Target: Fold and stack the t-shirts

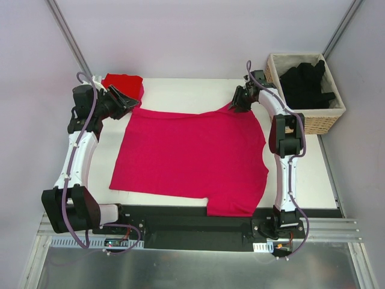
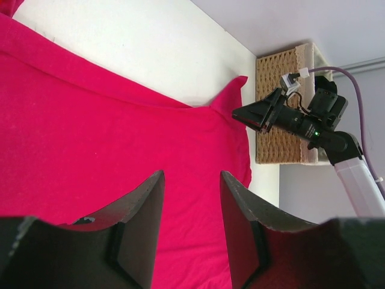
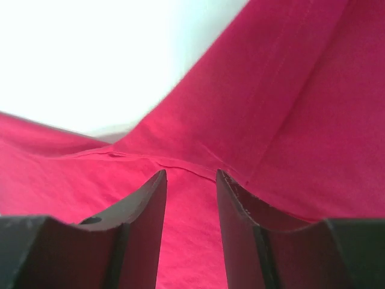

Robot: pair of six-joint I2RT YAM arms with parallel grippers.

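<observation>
Okay, I've got the magenta shirt (image 1: 192, 156) spread open across the middle of the table (image 1: 180, 87), mostly flat and with no fold in it yet. Left gripper (image 1: 127, 100) is at the shirt's far-left corner. On its wrist view the jaws stand apart and I see only cloth below the gap, so nothing is pinched there. Right gripper (image 1: 239, 99) is at the far-right corner, where the cloth rises in a little peak beside the fingers at what I take for the far sleeve. On the right wrist view those jaws are apart too, with a seam running across behind them. I read that as open over the cloth, not clamped on it.

Where are we? Early, I'd say. The red shirt (image 1: 123, 83) sits as a compact bundle at the far-left corner of the table, just beside the left gripper. It looks folded, so I count one done, and that is likely the start of the stack. The black shirts (image 1: 304, 81) are heaped in the wicker basket (image 1: 313, 120) at the far right, untouched as far as I can judge.

So this magenta one needs every fold and then stacking — and the basket comes after it.
</observation>
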